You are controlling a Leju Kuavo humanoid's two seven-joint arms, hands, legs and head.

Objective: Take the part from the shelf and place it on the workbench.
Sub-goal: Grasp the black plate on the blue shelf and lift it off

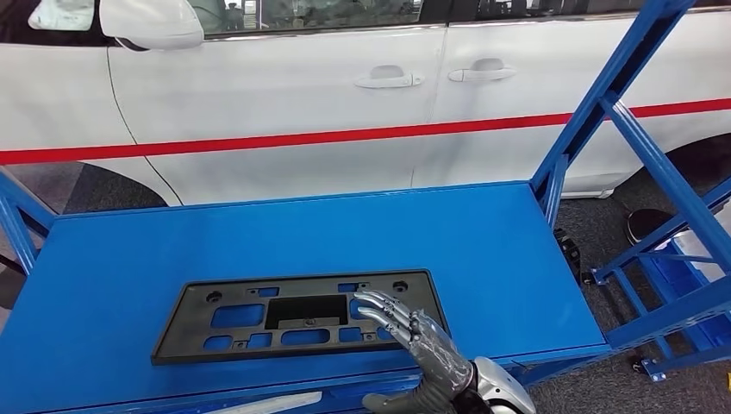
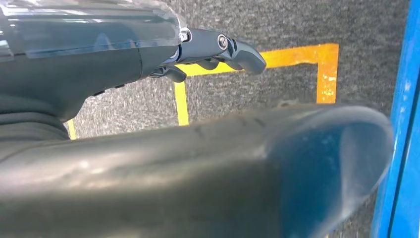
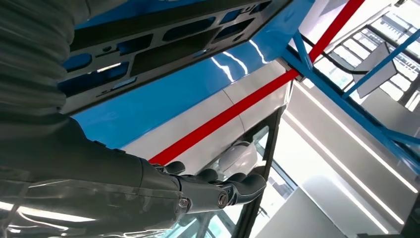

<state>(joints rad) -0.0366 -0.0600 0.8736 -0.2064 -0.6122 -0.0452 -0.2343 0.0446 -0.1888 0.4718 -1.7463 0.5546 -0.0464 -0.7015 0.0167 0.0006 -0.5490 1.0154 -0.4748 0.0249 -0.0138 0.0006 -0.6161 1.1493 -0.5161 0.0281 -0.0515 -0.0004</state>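
Part lies flat at the near edge of the blue counter, right hand released over its right end; I judge a careless withdrawal could snag the frame, dragging it off.

Head view: bright, even light, sharp throughout — soft sheen on the glossy blue metal workbench top. Left wrist view: brightly lit, the thick grey thumb blurred. Right wrist view: streaked glare on the workbench, overexposed background.
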